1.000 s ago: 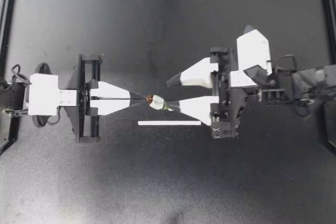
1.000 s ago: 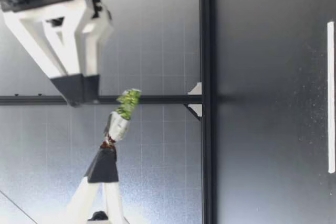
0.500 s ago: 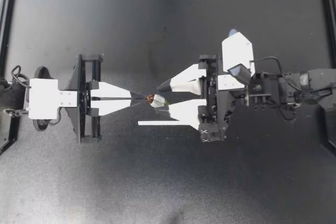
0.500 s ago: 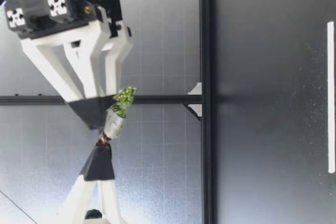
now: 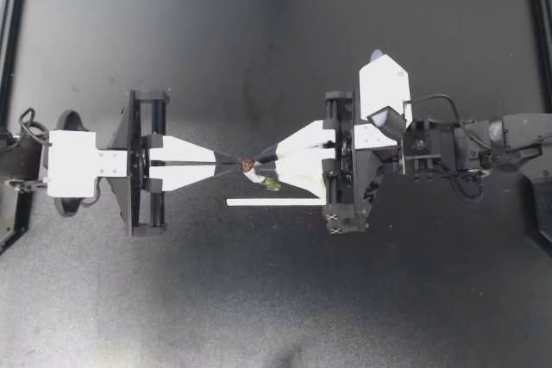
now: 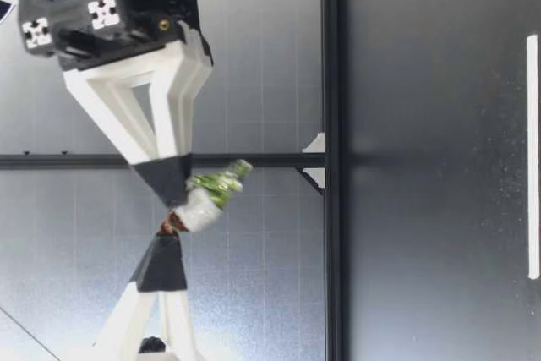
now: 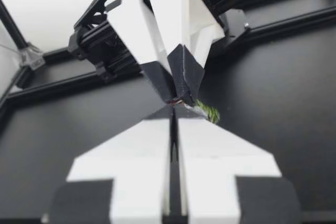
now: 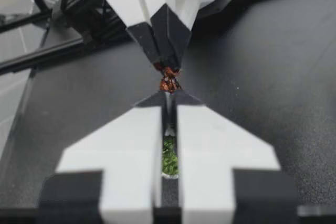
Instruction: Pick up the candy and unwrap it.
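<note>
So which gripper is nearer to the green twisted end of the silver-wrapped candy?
Right. The right gripper clamps the candy beside it; the left gripper pinches the opposite brown end.

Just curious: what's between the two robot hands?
A wrapped candy, gripped by both my left hand and my right hand; the top view shows it.

My left hand (image 5: 235,161) was white along the fingers with black tips. My right hand (image 5: 259,164) was the same, with a black body carrying small black-and-white square tags (image 6: 104,13). The candy (image 5: 256,175) had a silvery white middle, a reddish-brown twist at one end and a bright green twist at the other. The tabletop (image 5: 276,299) was matte black, with a white strip (image 5: 276,202) on it.
</note>
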